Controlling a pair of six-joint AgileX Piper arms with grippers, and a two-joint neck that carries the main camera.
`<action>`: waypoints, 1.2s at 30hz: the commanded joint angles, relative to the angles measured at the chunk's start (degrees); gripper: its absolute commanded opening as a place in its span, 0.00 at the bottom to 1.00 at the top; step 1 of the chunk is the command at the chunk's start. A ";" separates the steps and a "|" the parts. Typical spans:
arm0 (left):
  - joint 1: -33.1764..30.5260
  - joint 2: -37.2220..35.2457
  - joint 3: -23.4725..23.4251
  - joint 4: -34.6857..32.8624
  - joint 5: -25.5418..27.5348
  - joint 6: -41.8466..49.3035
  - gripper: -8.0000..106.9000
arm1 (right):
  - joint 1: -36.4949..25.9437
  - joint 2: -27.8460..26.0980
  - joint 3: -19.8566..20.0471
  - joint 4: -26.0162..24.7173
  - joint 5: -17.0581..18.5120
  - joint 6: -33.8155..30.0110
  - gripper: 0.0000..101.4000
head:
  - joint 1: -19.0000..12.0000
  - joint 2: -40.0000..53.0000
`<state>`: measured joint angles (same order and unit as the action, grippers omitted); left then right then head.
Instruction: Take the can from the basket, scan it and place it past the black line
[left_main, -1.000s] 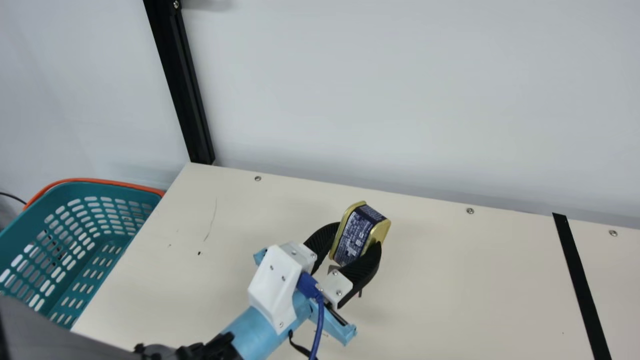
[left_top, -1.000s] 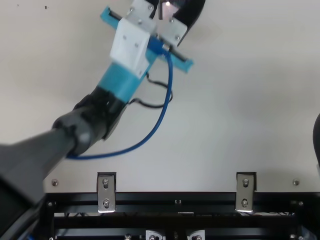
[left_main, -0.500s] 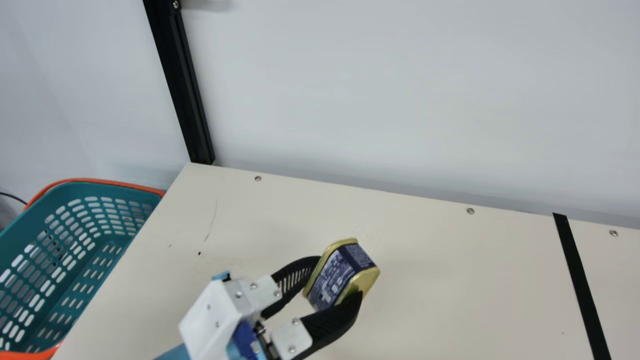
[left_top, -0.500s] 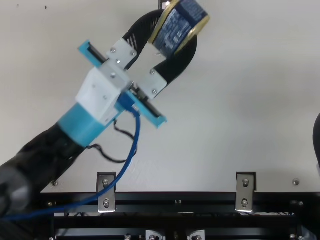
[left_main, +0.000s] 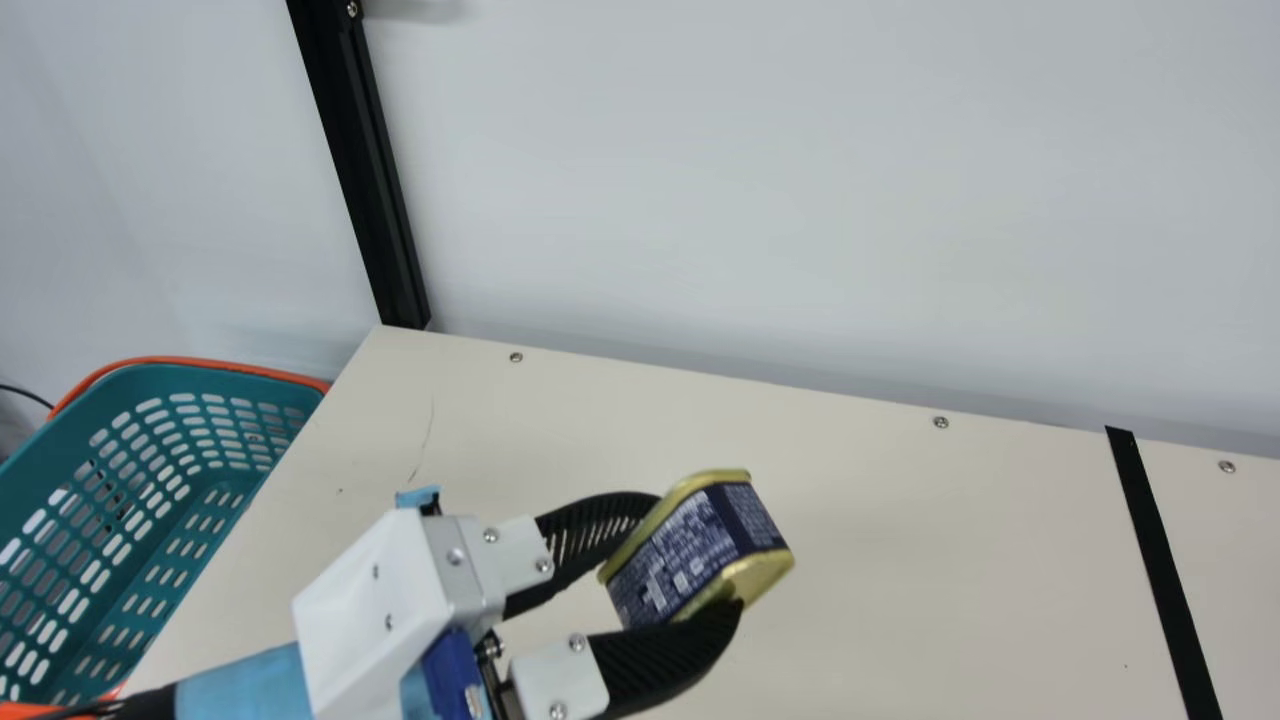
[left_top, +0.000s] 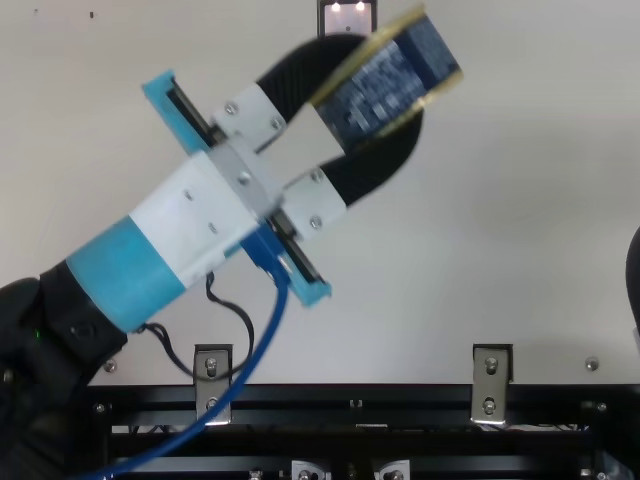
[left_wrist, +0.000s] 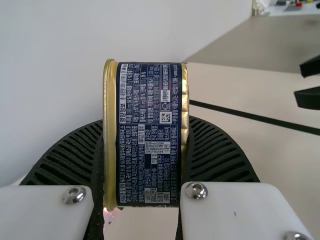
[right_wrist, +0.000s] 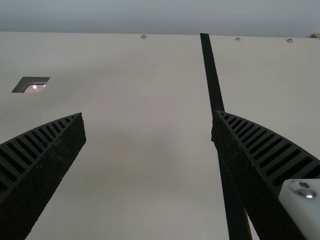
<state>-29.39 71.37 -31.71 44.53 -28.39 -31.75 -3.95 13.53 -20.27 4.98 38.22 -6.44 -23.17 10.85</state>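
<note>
Nearest us, our left arm (left_top: 125, 270) reaches in at a slant from the lower left of the top view, its wrist running fairly straight into the left tool (left_main: 692, 560), which we have closed on the can (left_main: 705, 545). The can sits between the two ribbed fingers (left_wrist: 220, 155), tilted, and looks to be up off the table (left_main: 930, 560).

We judge it a stiff metal can, probably full and so rather heavy for its size. It shouldn't crush or bend, but smooth metal and printed label (left_wrist: 150, 100) could let it slip or swivel. The place to hold it is across the two flat ends, near their middle, as we seem to have it; that leaves the label band bare for reading. Part of the can juts out past the fingers, so a quick wrist turn might twist it.

Just beyond, in the top view, lies the scanner window (left_top: 347, 18), near the can. We'd likely need to angle the code side toward it. Our right tool (right_wrist: 148, 113) stands wide and empty over the table. Farther out, the black line (left_main: 1160, 570) is well apart from the can.
</note>
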 joint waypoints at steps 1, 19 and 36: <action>-1.50 -0.51 -0.66 10.96 5.88 -7.93 0.16 | 0.00 0.00 0.00 0.00 0.00 0.00 1.00 | -1.83 -0.14; 4.44 0.46 0.28 55.45 0.90 -33.36 0.16 | 0.00 0.00 0.00 0.00 0.00 0.00 1.00 | -1.83 -0.14; 1.77 7.62 6.02 55.45 5.64 -22.04 0.16 | 0.00 0.00 0.00 0.00 0.00 0.00 1.00 | -1.83 -0.14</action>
<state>-27.21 78.63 -25.99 99.79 -23.32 -54.19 -3.95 13.53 -20.27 4.98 38.22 -6.44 -22.87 10.85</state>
